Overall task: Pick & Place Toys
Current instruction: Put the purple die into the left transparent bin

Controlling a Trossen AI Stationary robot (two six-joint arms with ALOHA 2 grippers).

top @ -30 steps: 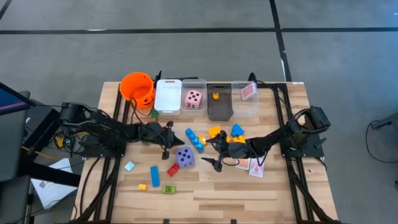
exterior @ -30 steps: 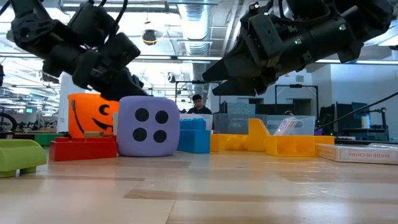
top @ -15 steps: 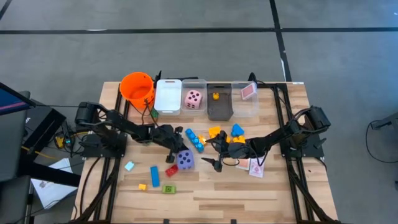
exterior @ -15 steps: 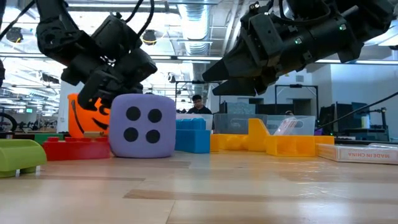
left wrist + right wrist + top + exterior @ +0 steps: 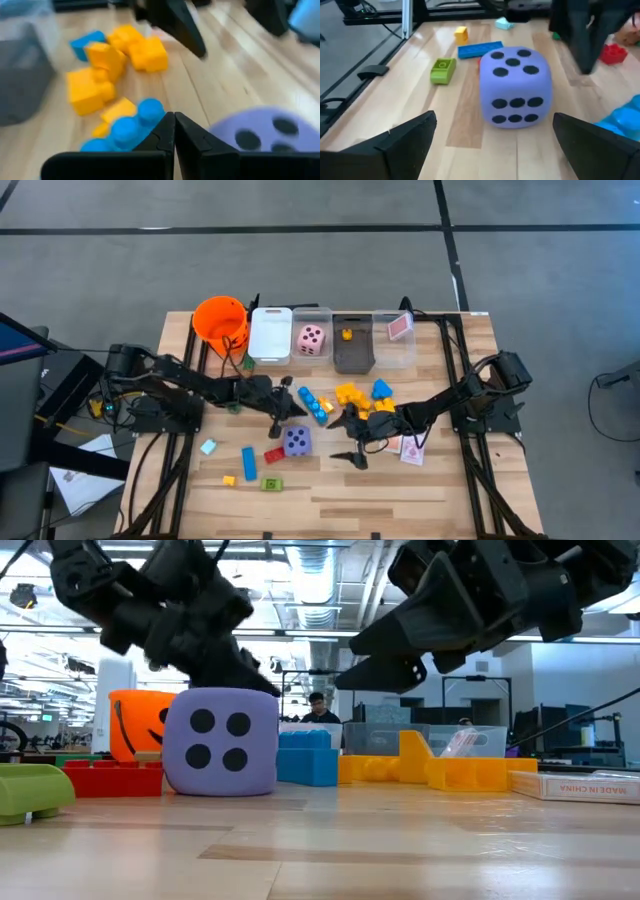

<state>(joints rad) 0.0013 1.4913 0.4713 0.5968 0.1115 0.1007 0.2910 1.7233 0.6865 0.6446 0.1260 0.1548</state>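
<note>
The purple dotted die (image 5: pixel 297 442) (image 5: pixel 515 90) rests on one face on the table's middle. My left gripper (image 5: pixel 283 416) (image 5: pixel 174 131) is shut and hovers at the die's far left side, above its top edge (image 5: pixel 262 690). My right gripper (image 5: pixel 350 437) (image 5: pixel 492 150) stands open to the right of the die, which lies ahead of its spread fingers and apart from them. Blue studded blocks (image 5: pixel 125 132) and yellow blocks (image 5: pixel 355 395) lie just beyond. A red brick (image 5: pixel 277 453), a blue brick (image 5: pixel 249 462) and a green block (image 5: pixel 272 483) lie nearer the front. My left gripper: I cannot tell whether its shut fingertips (image 5: pixel 258 680) touch the die's far upper edge. They slant down toward it from the table's left and far side. The die stands flat on the table.
Along the far edge stand an orange bucket (image 5: pixel 220 320), a white bin (image 5: pixel 270 332), a clear bin holding a pink die (image 5: pixel 312 338), a grey bin (image 5: pixel 352 352) and a clear bin with a pink card (image 5: pixel 398 328). Pink-white cards (image 5: pixel 410 448) lie right of my right gripper.
My left gripper has moved a little beside the purple die, and the die has slid a little toward the table's near edge and turned slightly. My right gripper has turned and moved a little toward the table's near edge and stays open.
</note>
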